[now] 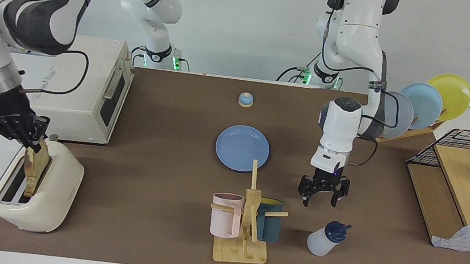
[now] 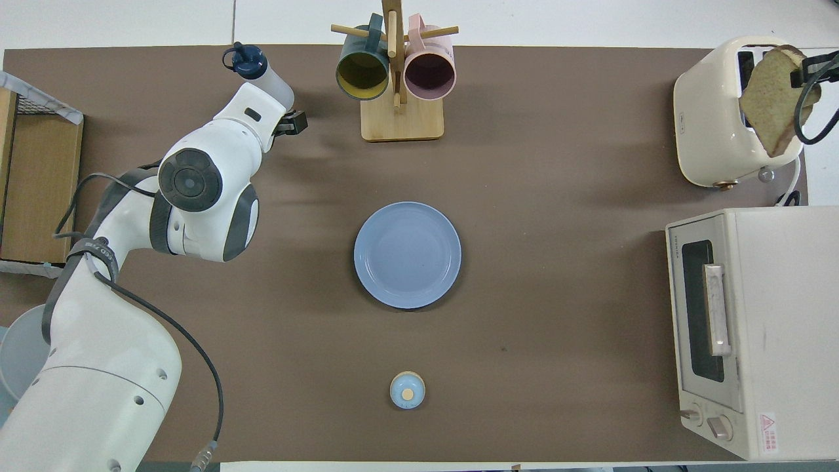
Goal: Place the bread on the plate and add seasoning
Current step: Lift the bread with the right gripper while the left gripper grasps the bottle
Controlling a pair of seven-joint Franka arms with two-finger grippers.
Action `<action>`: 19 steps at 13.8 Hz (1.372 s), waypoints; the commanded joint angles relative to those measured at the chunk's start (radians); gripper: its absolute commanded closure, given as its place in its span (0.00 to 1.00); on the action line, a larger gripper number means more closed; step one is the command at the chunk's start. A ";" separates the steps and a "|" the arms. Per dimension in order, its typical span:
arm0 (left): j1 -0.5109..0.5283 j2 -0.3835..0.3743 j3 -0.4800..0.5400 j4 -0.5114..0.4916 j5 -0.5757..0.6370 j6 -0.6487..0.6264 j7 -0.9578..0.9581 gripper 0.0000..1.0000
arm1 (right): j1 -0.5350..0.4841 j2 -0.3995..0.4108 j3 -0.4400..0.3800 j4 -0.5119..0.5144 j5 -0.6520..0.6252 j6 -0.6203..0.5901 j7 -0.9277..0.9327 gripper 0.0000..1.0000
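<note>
Facing view: right hand clamped together on the top edge of the bread, slice partly lifted out of the toaster, its lower part in the slot; toaster sits at the desk corner at the right arm's end, on the edge farthest from the robots, with the oven nearer the robots beside it. Left hand hangs with fingers apart over bare desk, close beside the seasoning, not touching it; bottle leans tilted near the edge farthest from the robots, toward the left arm's end. Plate lies flat mid-desk, bare. Mug rack with pink and teal mugs stands between plate and the edge farthest from the robots. Bell near the robots' edge. Overhead view: bread hangs tilted over the toaster, right hand pinching its upper corner at the frame edge. Left hand just beside the seasoning, its body partly covered by the arm. Plate centered, well apart from both hands. Bell nearer the robots than the plate.
</note>
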 commanded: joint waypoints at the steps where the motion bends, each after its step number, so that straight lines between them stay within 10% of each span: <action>1: 0.028 0.090 0.018 0.120 0.022 -0.008 -0.047 0.00 | 0.032 -0.008 0.040 0.037 -0.091 -0.054 -0.058 1.00; 8: 0.059 0.133 0.010 0.164 0.015 0.008 -0.044 0.00 | 0.281 -0.088 0.081 0.002 -0.006 -0.059 0.239 1.00; 15: 0.048 0.145 0.001 0.159 0.022 0.030 -0.037 0.00 | 0.495 -0.301 0.098 -0.510 0.122 0.279 0.565 1.00; 19: 0.055 0.160 0.001 0.170 0.024 0.031 -0.031 0.00 | 0.585 -0.275 0.098 -0.578 0.127 0.421 0.724 1.00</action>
